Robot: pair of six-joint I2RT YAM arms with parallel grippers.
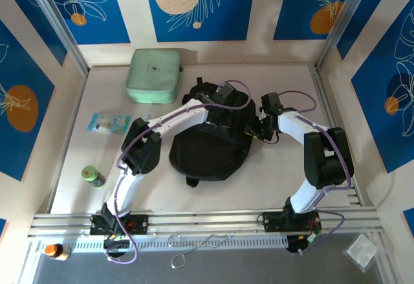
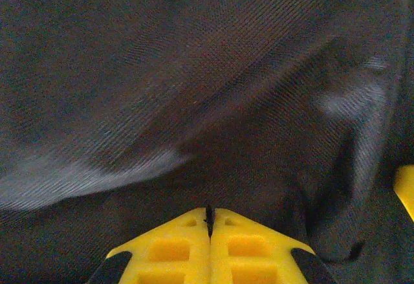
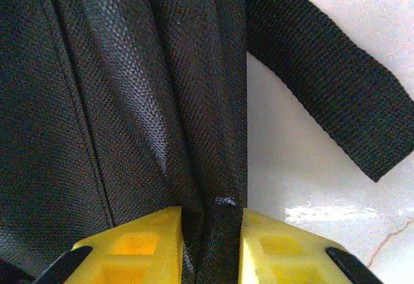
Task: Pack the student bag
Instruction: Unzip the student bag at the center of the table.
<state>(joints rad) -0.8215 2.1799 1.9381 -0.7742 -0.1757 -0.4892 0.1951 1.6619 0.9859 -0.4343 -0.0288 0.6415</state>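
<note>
We find the student bag [image 1: 208, 147] lying flat at the middle of the surface [image 1: 291, 180]; we cannot tell what it holds. A mint zip case [image 1: 154, 75] lies closed beyond it, at the far left. The left arm reaches diagonally over the bag, the left tool [image 2: 208, 218] closed, fingers meeting close to the black fabric. The right arm is folded at the elbow, the right tool [image 3: 211, 226] pinching a fold of the bag at its right edge, beside a strap [image 3: 323, 83].

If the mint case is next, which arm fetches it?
Left, likely. The mint case lies on its side of the student bag, and the right gripper has its jaws clamped on a fold of bag fabric.
</note>
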